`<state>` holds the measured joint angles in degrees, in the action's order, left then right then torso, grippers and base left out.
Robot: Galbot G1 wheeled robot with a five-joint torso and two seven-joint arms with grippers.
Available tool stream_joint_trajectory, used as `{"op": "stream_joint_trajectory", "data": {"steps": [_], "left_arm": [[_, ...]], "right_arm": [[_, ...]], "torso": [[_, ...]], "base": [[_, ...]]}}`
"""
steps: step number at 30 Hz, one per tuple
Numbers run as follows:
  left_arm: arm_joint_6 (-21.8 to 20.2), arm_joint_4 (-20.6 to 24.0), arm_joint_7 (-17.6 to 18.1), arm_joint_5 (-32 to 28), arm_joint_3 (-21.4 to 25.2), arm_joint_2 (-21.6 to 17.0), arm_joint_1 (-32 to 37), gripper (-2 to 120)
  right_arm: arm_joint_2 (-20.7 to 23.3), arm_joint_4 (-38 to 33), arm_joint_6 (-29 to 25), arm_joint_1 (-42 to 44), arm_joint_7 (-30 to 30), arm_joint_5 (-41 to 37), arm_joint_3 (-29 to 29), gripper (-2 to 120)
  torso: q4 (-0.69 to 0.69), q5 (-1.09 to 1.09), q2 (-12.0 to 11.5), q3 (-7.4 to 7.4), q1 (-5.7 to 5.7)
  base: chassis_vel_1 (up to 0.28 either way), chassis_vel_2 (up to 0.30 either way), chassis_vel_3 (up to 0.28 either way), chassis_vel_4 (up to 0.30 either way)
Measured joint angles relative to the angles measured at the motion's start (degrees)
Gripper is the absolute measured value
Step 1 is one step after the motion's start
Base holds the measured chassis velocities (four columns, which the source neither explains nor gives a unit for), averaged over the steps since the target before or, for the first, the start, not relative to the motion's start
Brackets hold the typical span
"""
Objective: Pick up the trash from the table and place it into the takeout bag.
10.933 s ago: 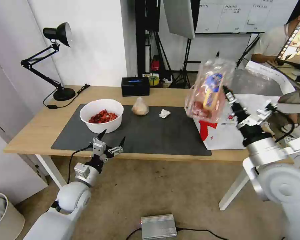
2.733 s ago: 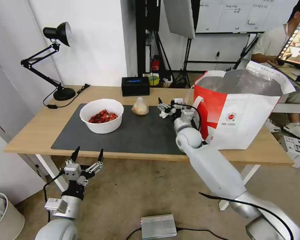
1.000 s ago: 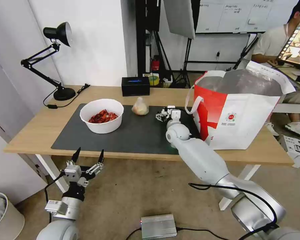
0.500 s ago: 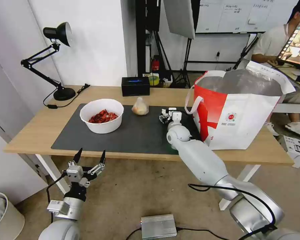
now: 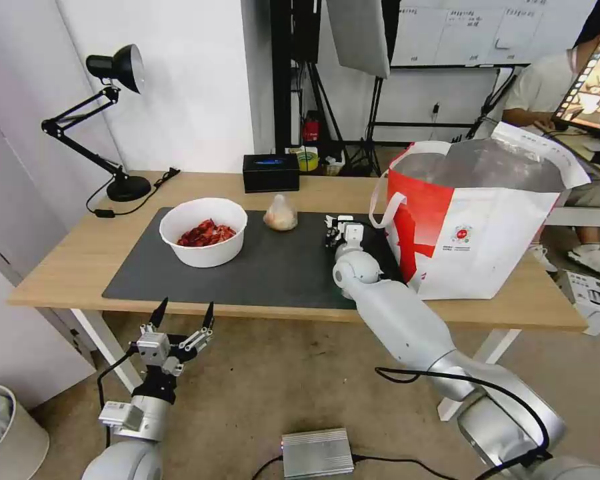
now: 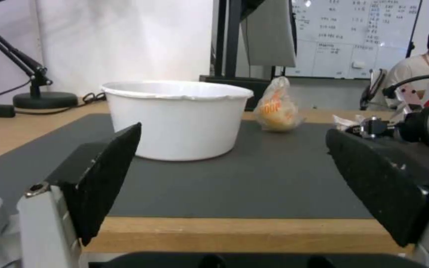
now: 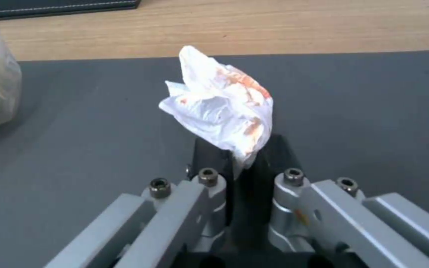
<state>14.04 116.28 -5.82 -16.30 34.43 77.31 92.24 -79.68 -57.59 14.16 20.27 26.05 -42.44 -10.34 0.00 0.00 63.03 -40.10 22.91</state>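
Right gripper (image 7: pixel 242 163) pinches the tissue (image 7: pixel 222 111) over the mat's (image 5: pixel 280 267) rear edge; bowl (image 5: pixel 203 231) holds red shells (image 5: pixel 205 233); left gripper (image 5: pixel 183 317) spread, idle.

From my seat at the controls, the bench (image 5: pixel 67 260) ran across in front of the robot with the mat (image 5: pixel 287 267) on its middle. The bowl (image 5: pixel 204 231) sat on the mat's left part, and the small bag (image 5: pixel 281 214) lay to its right near the mat's far edge. Further right, the tissue (image 7: pixel 222 111) was pinched in my right tool (image 7: pixel 242 160) just above the mat, beside the takeout bag (image 5: pixel 477 220) standing at the bench's right end. The lamp (image 5: pixel 117 127) stood at the far left corner, the box (image 5: pixel 271 173) along the far edge behind the small bag. My left tool (image 5: pixel 180 319) hung spread wide just short of the bench's near edge, above table height, in front of the bowl.
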Motion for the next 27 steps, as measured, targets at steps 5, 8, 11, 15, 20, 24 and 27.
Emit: {"op": "stream_joint_trajectory", "data": {"steps": [5,8,11,15,20,24,27], "left_arm": [[0.1,0.0,0.0,0.1,0.0,0.1,0.0,100],[0.2,-0.1,0.0,0.1,-0.1,0.1,0.0,100],[0.2,-0.2,0.0,0.1,-0.1,0.0,-0.1,100],[0.2,-0.5,0.0,0.1,-0.2,-0.2,-0.4,100],[0.2,-0.9,0.0,0.1,-0.4,-0.3,-0.7,100],[0.2,-1.1,0.0,0.1,-0.5,-0.3,-0.7,100],[0.2,-1.1,0.0,0.1,-0.3,-0.4,-0.7,100]], "right_arm": [[0.0,0.0,-0.1,0.2,0.0,0.0,0.1,7],[0.0,-0.3,-0.5,0.6,0.1,0.2,0.1,7],[0.0,-0.4,-1.1,0.7,0.1,0.4,0.1,6],[0.2,-1.0,-1.5,0.8,0.1,0.5,-0.1,4],[0.4,-2.2,-2.4,0.8,0.0,0.7,-0.6,0],[0.1,-3.0,-2.9,0.6,0.4,0.6,-0.7,0],[0.0,-3.4,-3.2,0.6,0.7,0.8,-0.8,0]], "torso": [[0.0,0.0,0.0,0.0,0.0],[0.0,0.0,0.0,0.0,0.0],[0.0,0.0,0.0,0.0,0.0],[-0.01,0.0,0.0,-0.01,0.0],[-0.01,0.0,0.0,-0.01,0.01],[-0.01,0.0,0.0,-0.01,0.01],[0.0,0.0,0.0,-0.01,0.01]], "base": [[0.0,0.0,0.0,0.0],[0.0,0.0,0.0,0.0],[0.0,0.0,0.0,0.0],[0.0,0.0,0.0,0.0],[0.0,0.0,0.0,0.0],[0.0,0.0,0.0,0.0],[0.0,0.0,0.0,0.0]]}}
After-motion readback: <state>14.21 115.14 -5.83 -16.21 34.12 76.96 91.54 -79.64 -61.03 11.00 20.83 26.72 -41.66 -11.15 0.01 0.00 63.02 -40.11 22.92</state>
